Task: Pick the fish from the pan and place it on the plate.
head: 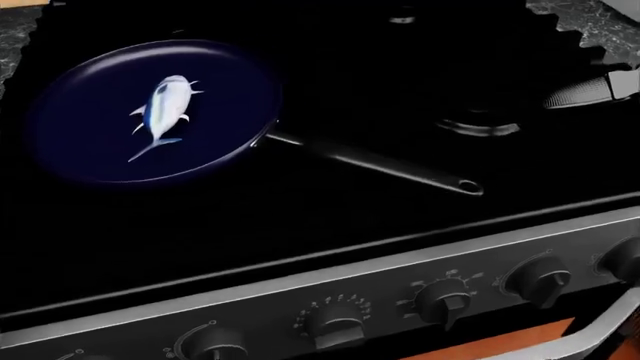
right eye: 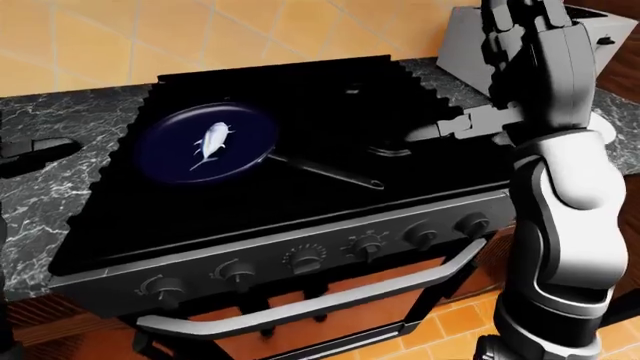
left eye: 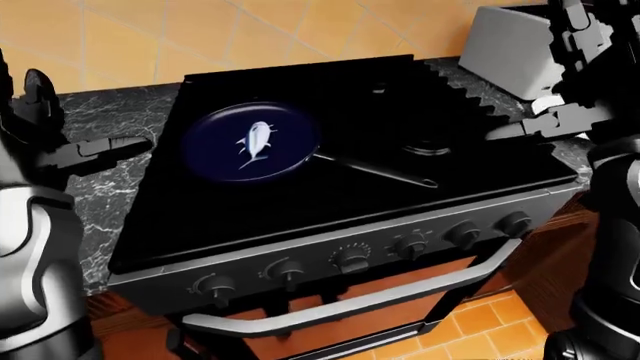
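Right hand (right eye: 470,124): hanging above the right side of the stove, fingers spread and pointing toward the view's left, gripping nothing.
Left hand (left eye: 95,150): hovering over the counter at the left edge of the left-eye view, fingers loose and pointing right, carrying nothing.
Fish (head: 163,112): lying in the middle of the pan, pale silver, head pointing up and slightly right in the head view, tail trailing down-left; well apart from both hands.
Pan (head: 80,142): sitting on the upper left of the stove, dark blue and round, its black handle (head: 380,165) running down to the right.
Stove (left eye: 330,210): filling most of each view, black on top, with a row of knobs (right eye: 300,259) showing along its grey panel and an oven bar (right eye: 320,296) running below.
Counter (right eye: 60,195): spreading in grey marble on both sides of the stove.
Toaster (left eye: 510,49): standing at the upper right, pale grey, partly hidden by the right arm.
Plate (right eye: 605,129): showing only as a white sliver behind the right arm.
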Available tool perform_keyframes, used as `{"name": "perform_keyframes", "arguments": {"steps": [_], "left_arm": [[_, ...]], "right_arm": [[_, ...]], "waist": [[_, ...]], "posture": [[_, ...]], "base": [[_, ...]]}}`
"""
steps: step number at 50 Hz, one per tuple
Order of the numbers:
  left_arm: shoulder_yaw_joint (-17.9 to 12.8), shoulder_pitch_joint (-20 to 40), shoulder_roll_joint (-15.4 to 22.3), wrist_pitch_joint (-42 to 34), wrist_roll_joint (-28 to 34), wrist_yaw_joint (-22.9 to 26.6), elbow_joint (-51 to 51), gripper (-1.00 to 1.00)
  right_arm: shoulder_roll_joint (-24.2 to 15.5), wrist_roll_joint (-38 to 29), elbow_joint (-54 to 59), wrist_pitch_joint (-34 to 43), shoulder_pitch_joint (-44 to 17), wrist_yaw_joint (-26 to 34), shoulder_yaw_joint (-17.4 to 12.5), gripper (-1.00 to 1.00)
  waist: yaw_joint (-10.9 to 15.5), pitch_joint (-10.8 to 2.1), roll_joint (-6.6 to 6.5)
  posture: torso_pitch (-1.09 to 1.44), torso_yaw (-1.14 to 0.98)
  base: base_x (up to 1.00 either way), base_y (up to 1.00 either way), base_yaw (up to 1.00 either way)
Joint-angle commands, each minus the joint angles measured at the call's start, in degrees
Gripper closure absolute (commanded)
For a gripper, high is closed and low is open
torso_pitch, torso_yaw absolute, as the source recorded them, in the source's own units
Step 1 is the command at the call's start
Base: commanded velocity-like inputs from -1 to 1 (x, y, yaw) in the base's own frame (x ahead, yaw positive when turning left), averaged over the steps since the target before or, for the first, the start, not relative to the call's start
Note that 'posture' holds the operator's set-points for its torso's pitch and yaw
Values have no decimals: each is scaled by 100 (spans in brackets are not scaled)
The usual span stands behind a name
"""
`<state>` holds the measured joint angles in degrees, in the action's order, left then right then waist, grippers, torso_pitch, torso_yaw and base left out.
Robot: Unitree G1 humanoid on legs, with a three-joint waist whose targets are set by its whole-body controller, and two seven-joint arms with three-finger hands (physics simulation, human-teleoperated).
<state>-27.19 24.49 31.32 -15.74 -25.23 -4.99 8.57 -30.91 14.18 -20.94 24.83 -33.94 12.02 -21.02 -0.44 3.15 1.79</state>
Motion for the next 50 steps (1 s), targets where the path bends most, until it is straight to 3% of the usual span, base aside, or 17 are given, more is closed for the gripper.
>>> {"name": "perform_keyframes", "arguments": {"steps": [1, 3, 5, 8, 10, 11, 12, 13, 17, 20, 23, 24, 27, 34, 35, 45, 50], "left_arm": [[-123, 164, 162, 126, 0, -5, 167, -100], [-118, 168, 160, 127, -1, -3, 163, -100], [-124, 173, 170, 128, -2, 0, 156, -100], [-125, 165, 169, 131, -6, 4, 156, -100], [-133, 167, 176, 124, -11, 0, 157, -100], [-133, 166, 177, 119, -13, -2, 165, -100], [-133, 163, 175, 117, -15, -4, 171, -100], [-134, 160, 172, 118, -16, -6, 173, -100], [-145, 148, 171, 126, -10, -9, 169, -100], [-153, 136, 175, 132, -14, -3, 172, -100], [-151, 133, 172, 133, -15, -4, 171, -100], [-149, 132, 172, 130, -15, -4, 174, -100], [-148, 130, 168, 132, -8, -1, 171, -100], [-140, 169, 187, 118, -10, -12, 146, -100], [-141, 160, 183, 118, -13, -11, 151, -100], [-144, 143, 177, 120, -13, -20, 166, -100], [-150, 136, 174, 113, -15, -21, 175, -100]], "right_arm": [[-74, 5, -115, -91, -183, -23, -8, -100], [-74, 2, -118, -90, -181, -21, -7, -100], [-79, 2, -101, -90, -197, -23, -5, -100], [-72, -4, -112, -100, -174, -25, -8, -100], [-71, -10, -110, -99, -179, -39, -10, -100], [-71, -27, -80, -107, -202, -64, -5, -100], [-74, -67, -45, -139, -200, -71, 10, -100], [-69, -96, -43, -175, -185, -74, 13, -100], [-58, -240, -9, -221, -145, -84, 59, -100], [-45, -420, 120, -214, -249, -153, 95, -100], [81, -615, 368, -297, -444, -598, 110, -100], [81, -442, 420, -276, -459, -537, 76, -100], [-9, -341, 443, -404, -389, -453, 80, -100], [-74, -268, 359, -257, -440, -365, 115, -100], [-83, -294, 361, -267, -442, -350, 124, -100], [-105, -321, 354, -212, -491, -267, 124, -100], [-104, -319, 344, -191, -498, -259, 114, -100]], "waist": [[48, -147, 95], [22, -192, 40], [19, -154, -51], [-18, -86, -277], [-50, -157, -564], [-40, -239, -808], [20, -150, -564], [8, -86, -671], [12, -77, -480], [56, 6, -286], [122, -60, -2], [122, -52, -134], [103, -153, -142], [105, -170, -216], [134, -267, -243], [205, -145, -153], [192, -165, -299]], "posture": [[0, 0], [0, 0], [0, 0], [0, 0], [0, 0], [0, 0], [0, 0], [0, 0], [0, 0], [0, 0], [0, 0], [0, 0], [0, 0], [0, 0], [0, 0], [0, 0], [0, 0]], "base": [[16, 16, 0], [16, 16, 0], [17, 16, 0], [17, 16, 0], [16, 16, 0], [16, 16, 0], [4, 3, 0], [0, 0, 0], [0, 0, 0], [0, 0, 0], [0, 0, 0], [0, 0, 0], [0, 0, 0], [0, 0, 0], [0, 0, 20], [0, 0, 48], [0, 0, 80]]}}
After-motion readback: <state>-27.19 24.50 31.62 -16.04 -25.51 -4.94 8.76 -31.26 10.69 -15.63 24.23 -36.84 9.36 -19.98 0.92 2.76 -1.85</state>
